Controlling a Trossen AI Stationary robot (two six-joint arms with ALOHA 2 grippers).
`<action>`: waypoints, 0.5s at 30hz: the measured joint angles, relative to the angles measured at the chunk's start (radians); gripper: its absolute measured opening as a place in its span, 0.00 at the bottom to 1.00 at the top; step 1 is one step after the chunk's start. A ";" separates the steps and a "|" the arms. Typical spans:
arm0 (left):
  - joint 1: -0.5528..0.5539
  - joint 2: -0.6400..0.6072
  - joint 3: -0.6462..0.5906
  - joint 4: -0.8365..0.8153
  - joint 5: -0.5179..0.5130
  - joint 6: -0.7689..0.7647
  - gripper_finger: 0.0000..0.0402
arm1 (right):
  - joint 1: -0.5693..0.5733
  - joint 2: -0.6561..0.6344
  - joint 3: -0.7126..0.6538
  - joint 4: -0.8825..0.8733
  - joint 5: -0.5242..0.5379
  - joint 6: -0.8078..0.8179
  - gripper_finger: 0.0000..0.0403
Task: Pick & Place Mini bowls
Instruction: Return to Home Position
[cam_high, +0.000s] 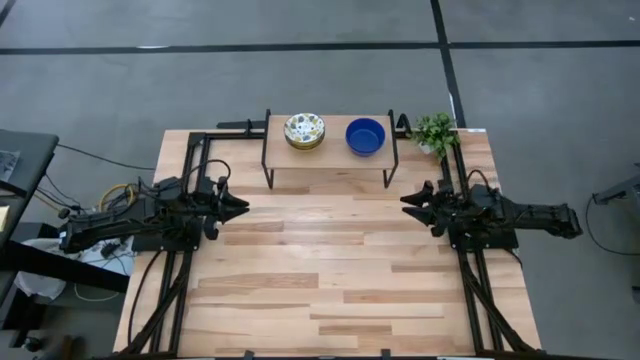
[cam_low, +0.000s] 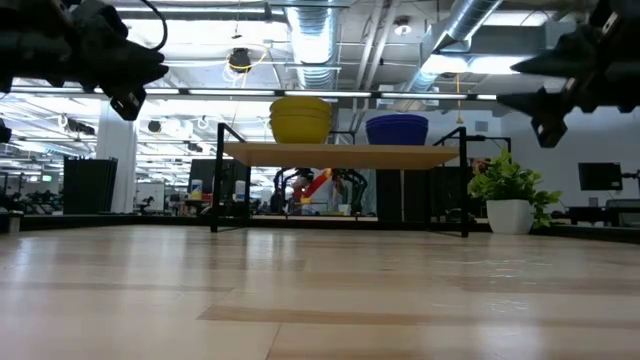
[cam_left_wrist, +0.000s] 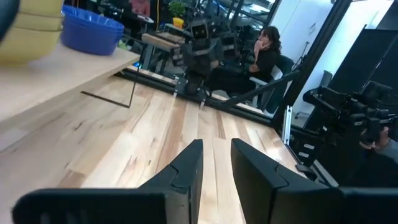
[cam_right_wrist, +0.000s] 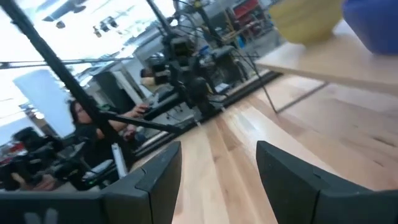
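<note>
The left jaws stand narrowly parted and hold nothing; through the left wrist view bare wood shows in the slim gap between them. The right jaws stand wider apart, also empty. Both sets hover above the surface (cam_high: 320, 280), clear of the wood, and point inward at each other across its middle. The left arm (cam_high: 130, 222) reaches in from the left edge and the right arm (cam_high: 515, 215) from the right edge, each about level with the front legs of the shelf (cam_high: 335, 160).

The shelf, a wooden board on thin dark legs, stands at the middle of the far edge. On its left half sits a stack of white patterned bowls (cam_high: 304, 131), nested one in another, their outsides yellow in the low view. Just beside it on the right half, apart from it, sits the blue bowl (cam_high: 365, 137); from above one shows, and whether another nests beneath cannot be told. Both are well apart from either jaws.

A small plant (cam_high: 435, 130) in a white pot stands at the far right corner, just past the shelf's right end.
</note>
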 joint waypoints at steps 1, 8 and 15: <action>0.000 0.000 -0.002 0.004 0.000 0.003 0.20 | 0.011 0.000 -0.012 0.005 0.021 0.001 0.48; 0.000 0.000 -0.007 0.004 0.001 0.081 0.20 | 0.052 0.004 -0.029 0.029 0.082 -0.016 0.49; 0.000 0.000 -0.007 0.004 0.001 0.128 0.20 | 0.049 0.002 -0.029 0.028 0.082 -0.078 0.48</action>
